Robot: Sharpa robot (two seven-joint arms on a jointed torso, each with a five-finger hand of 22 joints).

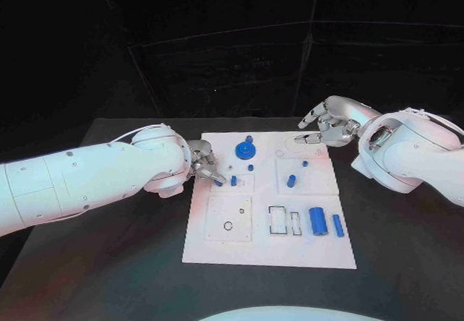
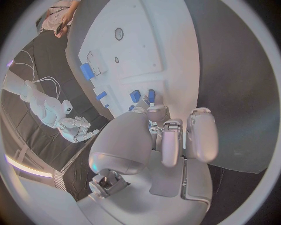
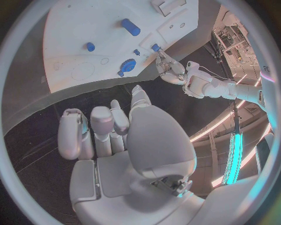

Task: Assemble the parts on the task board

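The flat white rectangular task board (image 1: 300,255) lies in the middle of the black worktop (image 1: 92,284), with small blue plastic parts spread over it: a round blue gear-like disc (image 1: 245,150) at the far middle, a short blue peg (image 1: 292,180) right of centre, and a thick blue cylinder (image 1: 318,220) beside a slimmer blue rod (image 1: 338,225) at the near right.

The left hand (image 1: 204,168) reaches over the board's left edge, fingertips lowered onto a small blue peg (image 1: 233,180); it seems to pinch or press it into its seat, but whether it truly grips it I cannot tell.

The right hand (image 1: 329,123) hovers off the far right corner, fingers loosely curled, carrying nothing, probably waiting clear of the work.
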